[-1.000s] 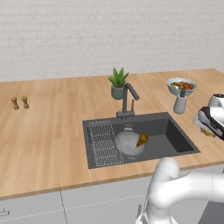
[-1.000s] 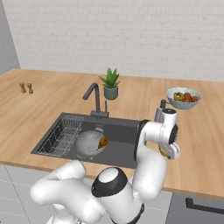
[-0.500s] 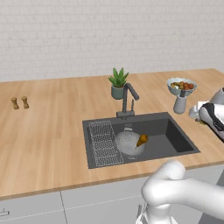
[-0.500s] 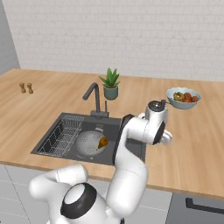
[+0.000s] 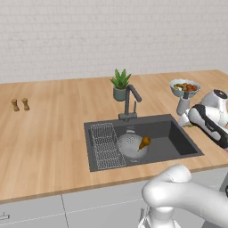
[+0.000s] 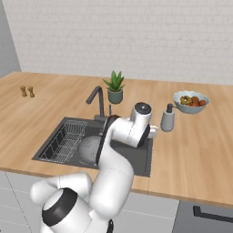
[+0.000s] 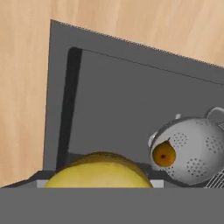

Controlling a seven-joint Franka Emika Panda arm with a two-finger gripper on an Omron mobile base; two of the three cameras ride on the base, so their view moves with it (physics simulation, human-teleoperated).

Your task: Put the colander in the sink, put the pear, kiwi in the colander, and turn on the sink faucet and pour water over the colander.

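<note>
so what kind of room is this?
A rendered kitchen, by the looks: a wooden counter with a recessed dark sink and sink faucet, a colander in the basin, and a fruit bowl by a white brick wall.

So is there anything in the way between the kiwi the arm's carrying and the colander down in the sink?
Nothing visible blocks it. The kiwi sits in the gripper above the sink, with bare basin floor between it and the colander. The pear already lies inside the colander, leaving room beside it.
</note>
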